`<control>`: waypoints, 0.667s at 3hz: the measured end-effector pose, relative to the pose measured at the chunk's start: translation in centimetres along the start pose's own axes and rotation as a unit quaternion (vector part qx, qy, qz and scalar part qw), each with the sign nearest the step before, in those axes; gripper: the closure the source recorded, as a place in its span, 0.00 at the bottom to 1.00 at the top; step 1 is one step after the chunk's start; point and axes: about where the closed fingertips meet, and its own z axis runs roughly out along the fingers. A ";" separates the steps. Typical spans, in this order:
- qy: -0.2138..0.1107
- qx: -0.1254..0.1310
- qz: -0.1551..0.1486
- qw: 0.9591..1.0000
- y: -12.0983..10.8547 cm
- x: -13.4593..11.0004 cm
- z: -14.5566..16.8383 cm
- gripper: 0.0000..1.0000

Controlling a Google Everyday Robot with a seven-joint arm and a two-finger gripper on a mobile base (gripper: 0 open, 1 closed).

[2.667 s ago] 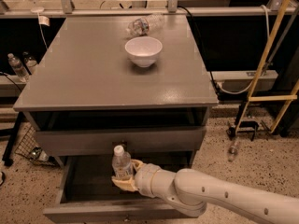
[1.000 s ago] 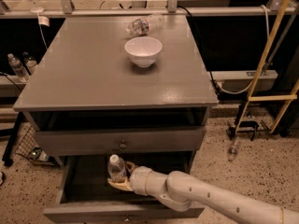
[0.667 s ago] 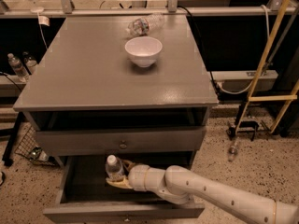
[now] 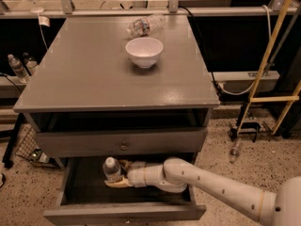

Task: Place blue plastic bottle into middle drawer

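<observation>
Room: speckled floor is showing on both sides.
Surface: surface is carrying a bowl and a ridged bottle near its far edge.
Bottle: bottle is standing upright in the open drawer, below the surface's near edge.
End effector: end effector is gripping the bottle's base inside the drawer.
Progress: placing is looking nearly done; releasing and withdrawing are remaining.

No text can be read anywhere, not even on the blue plastic bottle that the end effector holds inside the middle drawer.
</observation>
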 end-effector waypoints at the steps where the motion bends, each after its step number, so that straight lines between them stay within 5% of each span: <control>1: -0.011 -0.043 -0.001 0.999 0.1 0.4 1.0 1.00; 2: -0.008 -0.070 -0.001 0.998 0.5 0.8 1.8 1.00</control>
